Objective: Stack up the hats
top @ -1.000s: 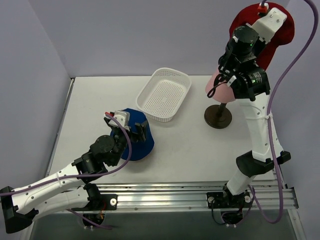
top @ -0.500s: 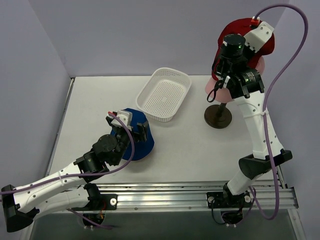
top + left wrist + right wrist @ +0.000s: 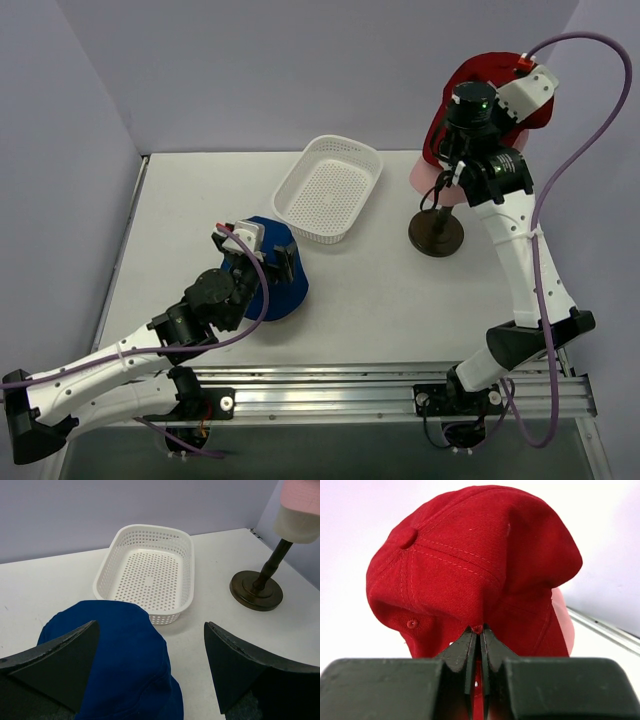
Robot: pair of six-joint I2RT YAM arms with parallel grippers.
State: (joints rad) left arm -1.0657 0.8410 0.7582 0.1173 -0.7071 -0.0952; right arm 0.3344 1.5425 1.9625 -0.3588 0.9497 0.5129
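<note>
A royal-blue bucket hat (image 3: 277, 285) (image 3: 115, 665) lies on the table at the near left. My left gripper (image 3: 263, 264) (image 3: 150, 672) hovers over it, open, its jaws standing either side of the crown's right half. High at the back right hangs a dark red cap (image 3: 468, 78) (image 3: 475, 555), with my right gripper (image 3: 522, 72) (image 3: 480, 630) shut on its fabric edge. Just under it, a pale pink cap (image 3: 424, 176) (image 3: 302, 490) (image 3: 563, 625) sits on the cream mannequin head (image 3: 296, 525).
The head's brown stand (image 3: 436, 234) (image 3: 256, 589) rests on the table at the right. A white perforated basket (image 3: 345, 141) (image 3: 150, 528) sits between the blue hat and the stand, close behind the hat. Purple walls enclose the table on the left and at the back.
My right gripper has carried the red cap left and lower, closer over the pink cap. The left arm has barely moved.
</note>
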